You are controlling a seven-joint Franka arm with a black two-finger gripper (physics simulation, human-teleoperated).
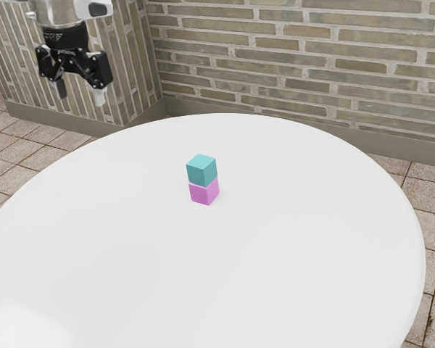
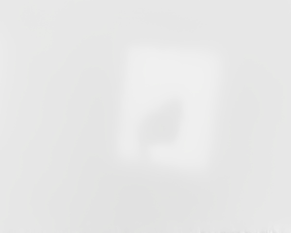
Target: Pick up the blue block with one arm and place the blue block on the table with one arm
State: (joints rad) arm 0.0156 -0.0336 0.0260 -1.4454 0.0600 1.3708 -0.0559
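Blue block on top of the pink one, my gripper empty
In the exterior view I see my gripper (image 1: 80,93) with its fingers spread and nothing between them, well apart from the blocks. The blue block (image 1: 201,171) sits on the pink block (image 1: 204,192), which rests on the round white table (image 1: 275,268).
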